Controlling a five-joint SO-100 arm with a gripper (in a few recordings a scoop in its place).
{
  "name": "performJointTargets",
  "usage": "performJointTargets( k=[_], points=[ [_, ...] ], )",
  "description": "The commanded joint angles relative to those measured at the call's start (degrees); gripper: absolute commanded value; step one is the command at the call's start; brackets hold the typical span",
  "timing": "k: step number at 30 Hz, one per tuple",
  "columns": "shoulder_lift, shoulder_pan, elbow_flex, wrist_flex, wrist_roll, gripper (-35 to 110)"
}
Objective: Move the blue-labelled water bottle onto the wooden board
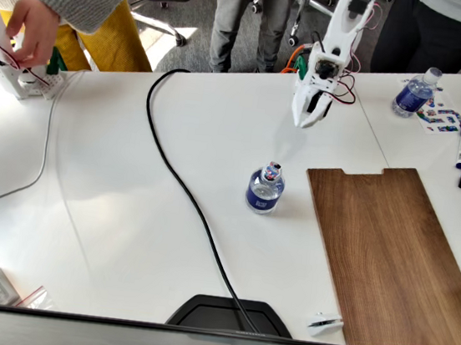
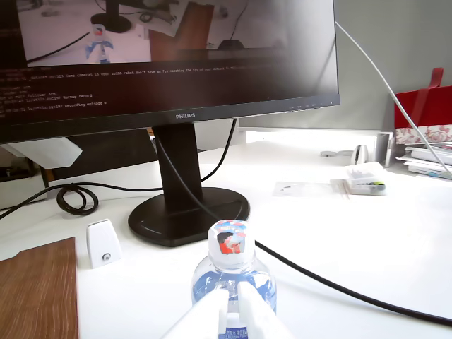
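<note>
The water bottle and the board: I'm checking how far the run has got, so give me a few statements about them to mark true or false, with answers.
1. The water bottle stands upright on the white table. True.
2. The bottle is already on the wooden board. False: in the fixed view it stands on the table to the left of the board, apart from it.
3. The gripper is clamped around the bottle. False: it hangs above the table, apart from the bottle.
4. A black cable runs across the table to the left of the bottle in the fixed view. True.
5. The board lies flat with nothing on it. True.
</note>
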Motion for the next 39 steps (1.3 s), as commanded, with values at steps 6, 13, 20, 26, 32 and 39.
performJointTargets(
  k=[6,13,20,26,32,39],
  points=[
    [2.46,1.85,0.70,0.62,-3.43,1],
    [2.37,3.34,0.62,1.41,-1.67,1],
    [2.29,3.60,0.97,3.96,-1.49,7],
    [1.05,3.60,0.53,5.10,-2.90,14],
    [0.53,3.60,-1.32,5.45,-4.31,18],
    [-7.21,4.31,-8.70,5.45,-5.45,20]
  ],
)
